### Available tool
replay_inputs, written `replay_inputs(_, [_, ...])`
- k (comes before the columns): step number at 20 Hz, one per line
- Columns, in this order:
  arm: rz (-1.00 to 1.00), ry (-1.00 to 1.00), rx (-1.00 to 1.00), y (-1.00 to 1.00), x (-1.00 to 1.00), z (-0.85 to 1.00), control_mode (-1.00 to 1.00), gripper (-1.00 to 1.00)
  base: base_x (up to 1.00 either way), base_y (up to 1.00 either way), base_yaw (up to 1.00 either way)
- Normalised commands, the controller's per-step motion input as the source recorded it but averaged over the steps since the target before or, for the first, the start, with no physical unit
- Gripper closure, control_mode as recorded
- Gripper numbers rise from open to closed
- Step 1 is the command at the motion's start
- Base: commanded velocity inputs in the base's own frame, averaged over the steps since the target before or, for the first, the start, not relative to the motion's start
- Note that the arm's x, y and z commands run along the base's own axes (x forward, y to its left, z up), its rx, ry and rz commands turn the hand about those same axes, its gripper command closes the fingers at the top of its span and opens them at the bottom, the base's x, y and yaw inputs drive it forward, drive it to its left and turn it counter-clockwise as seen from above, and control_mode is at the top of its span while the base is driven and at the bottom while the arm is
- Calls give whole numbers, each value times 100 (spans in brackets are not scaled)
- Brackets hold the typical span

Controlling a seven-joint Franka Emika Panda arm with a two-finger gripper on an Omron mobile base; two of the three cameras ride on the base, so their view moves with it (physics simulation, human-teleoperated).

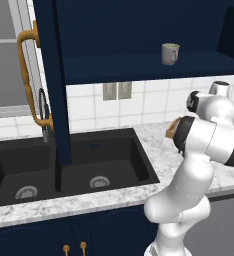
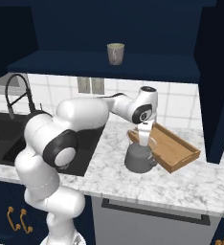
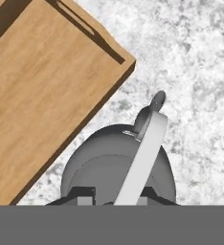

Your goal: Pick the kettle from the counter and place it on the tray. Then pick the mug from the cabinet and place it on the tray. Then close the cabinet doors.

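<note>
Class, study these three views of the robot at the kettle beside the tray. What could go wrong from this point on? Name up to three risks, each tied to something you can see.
1. The gripper is at the kettle's thin arched handle; a narrow hold could let the kettle swing or slip when lifted.
2. The kettle sits right against the tray's raised rim, so a low lift might catch it.
3. The tray lies angled near the counter edge; a knock could push it off.

2 base views look forward and down from behind the arm, sharing the counter (image 1: 154, 137) and cabinet (image 2: 104, 64). Hand view: close, straight down on the kettle (image 3: 99, 158) and tray (image 3: 42, 86).
</note>
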Motion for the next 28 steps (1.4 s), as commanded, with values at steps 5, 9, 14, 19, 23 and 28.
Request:
replay_inputs(5, [0, -18, 10, 0, -32, 20, -100, 100, 0, 0, 0])
replay_inputs(9, [-1, -11, 17, 0, -14, 24, -100, 100, 0, 0, 0])
replay_inputs(14, [-9, 0, 6, -1, 0, 3, -100, 100, 0, 0, 0])
replay_inputs(19, [-13, 0, 0, -8, 0, 30, -100, 100, 0, 0, 0])
replay_inputs(23, [-9, -12, 0, 0, 0, 44, -100, 100, 0, 0, 0])
replay_inputs(28, [-7, -16, 0, 0, 7, 31, -100, 100, 0, 0, 0])
